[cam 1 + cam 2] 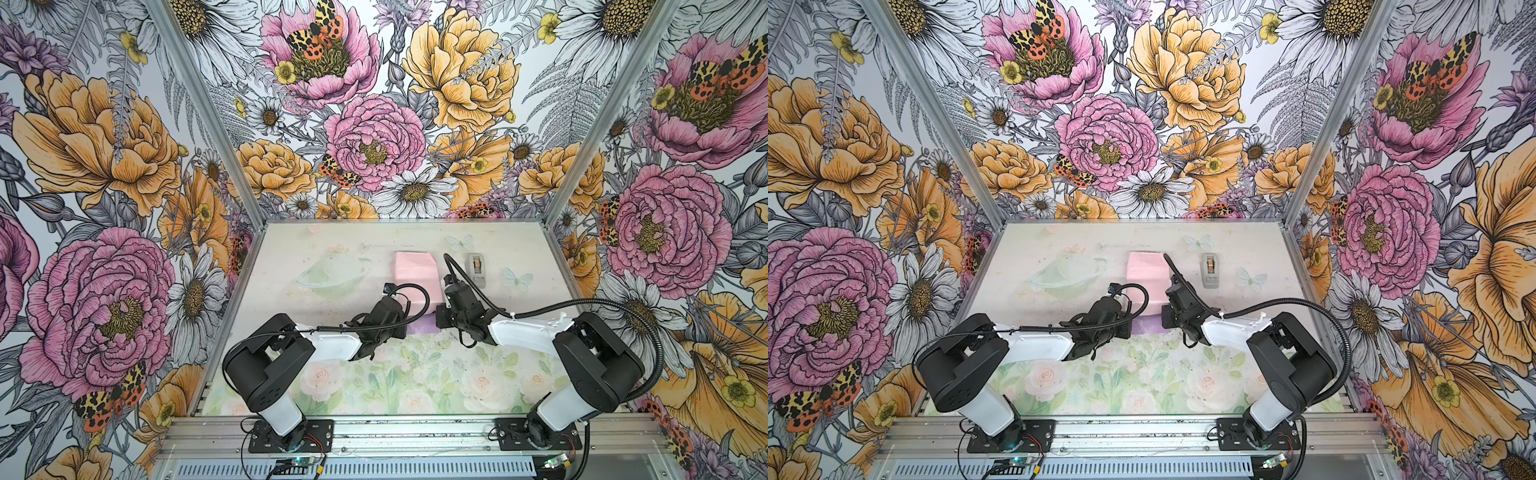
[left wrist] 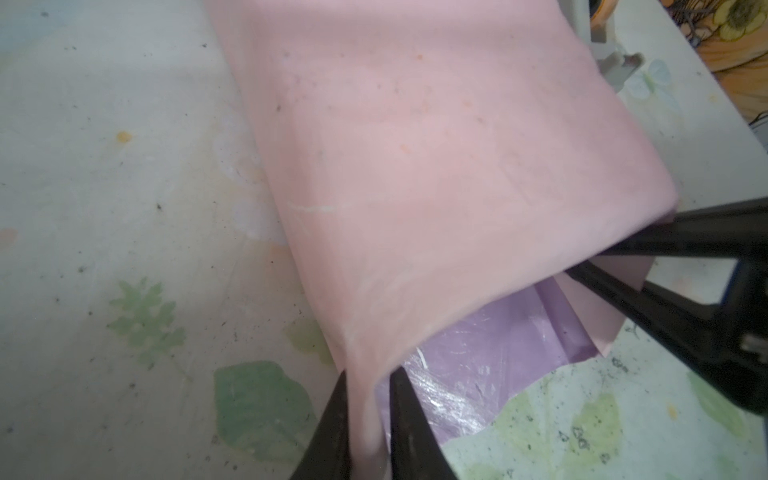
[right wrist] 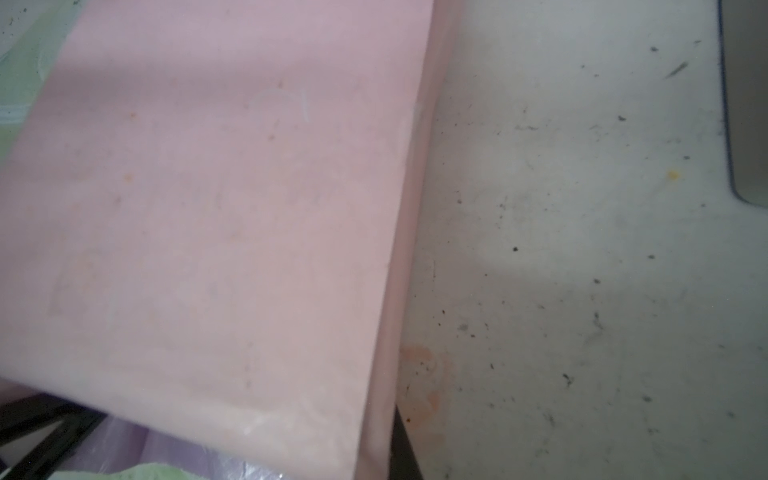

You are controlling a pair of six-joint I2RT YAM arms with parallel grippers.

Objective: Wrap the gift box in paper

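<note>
In the left wrist view, the left tool [image 2: 368, 376] is almost closed, with the near edge of the paper [image 2: 415, 145] bunched between its jaws. The pink face is up and the lilac face shows beneath. The right tool [image 2: 590, 262] reaches the neighbouring corner, where its fingers meet on the fold and appear to nip it. The gift box does not show. Judging by the flat raised block under the sheet, it lies inside the wrap. Each grip takes only a small bite of thin paper. A pull that is too hard, or out of step between the arms, would likely tear the sheet at a pinch or let it slip, and the flap would spring open.

In the right wrist view, the pink sheet drapes over a straight edge down to the tabletop [image 3: 582, 249]. One dark finger [image 3: 401, 453] sits just beside that edge. Its partner is hidden by paper, so this view alone cannot confirm the hold. If only the outer layer is caught, pulling may drag the box instead of tightening the wrap.

In both top views the bundle lies mid-tabletop with both tools close together at its near end, so they could knock each other. The tape dispenser [image 1: 476, 268] stands near the right arm, and a wide swing could topple it.
</note>
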